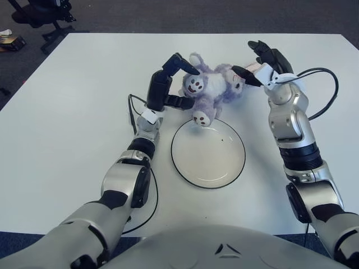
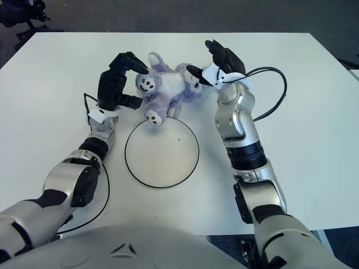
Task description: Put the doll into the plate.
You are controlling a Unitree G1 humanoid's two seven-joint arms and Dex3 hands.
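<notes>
left eye view: the purple doll [image 1: 210, 89] lies on the white counter [image 1: 67, 123] near its far edge, one foot over the plate [image 1: 208, 152] rim. left hand [image 1: 168, 84] curls around its other foot. right hand [image 1: 263, 63] is open, holding nothing.

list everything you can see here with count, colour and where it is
doll: 1, purple plush, on the table just beyond the plate, one foot at the plate's far rim
plate: 1, white with dark rim, centre of the table, nothing in it
table: 1, white
office chair: 1, black, on the floor at far left
left hand: 1, black, fingers around the doll's left side
right hand: 1, black, open at the doll's right side
</notes>
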